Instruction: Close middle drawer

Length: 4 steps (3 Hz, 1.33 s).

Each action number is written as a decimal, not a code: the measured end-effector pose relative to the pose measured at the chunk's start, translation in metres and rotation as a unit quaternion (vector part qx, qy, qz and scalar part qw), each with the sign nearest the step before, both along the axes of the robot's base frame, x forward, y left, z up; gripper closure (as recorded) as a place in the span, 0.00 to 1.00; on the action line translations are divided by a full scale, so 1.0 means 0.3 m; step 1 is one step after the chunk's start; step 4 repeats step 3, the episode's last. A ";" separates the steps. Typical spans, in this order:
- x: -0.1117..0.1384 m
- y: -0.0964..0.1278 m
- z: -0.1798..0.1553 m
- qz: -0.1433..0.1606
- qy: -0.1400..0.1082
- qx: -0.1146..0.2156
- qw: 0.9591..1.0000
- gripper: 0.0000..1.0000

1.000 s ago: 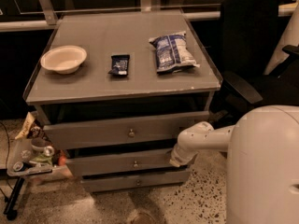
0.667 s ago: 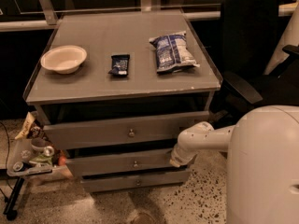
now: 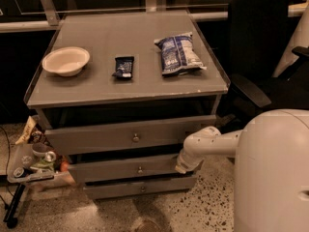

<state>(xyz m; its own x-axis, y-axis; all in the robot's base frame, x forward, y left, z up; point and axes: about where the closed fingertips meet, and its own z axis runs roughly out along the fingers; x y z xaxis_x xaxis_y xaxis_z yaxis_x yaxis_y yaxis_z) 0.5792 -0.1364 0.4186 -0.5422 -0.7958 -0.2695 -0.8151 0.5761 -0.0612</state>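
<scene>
Three things lay on the table (image 3: 96, 88): a bowl (image 3: 66, 60), a dark wrapper (image 3: 124, 66) and a chip bag (image 3: 178, 54). Below, the middle drawer (image 3: 120, 169) stood slightly out, with the gripper (image 3: 183, 167) at its right end, perhaps touching, its grip impossible to tell. A black chair (image 3: 256, 28) stood just behind the arm (image 3: 212, 141).

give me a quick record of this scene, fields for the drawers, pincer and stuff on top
middle drawer: partly out, small centre knob
top drawer: closed
bottom drawer: nearly in
pincer: at the right end of the middle drawer's front
cabinet top: bowl left, snack bar centre, chip bag right
chair: black, right of cabinet
</scene>
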 end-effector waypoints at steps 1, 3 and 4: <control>0.000 0.000 0.000 0.000 0.000 0.000 1.000 0.12; 0.000 0.000 0.000 0.000 0.000 0.000 1.000 0.00; 0.000 0.000 0.000 0.000 0.000 0.000 1.000 0.00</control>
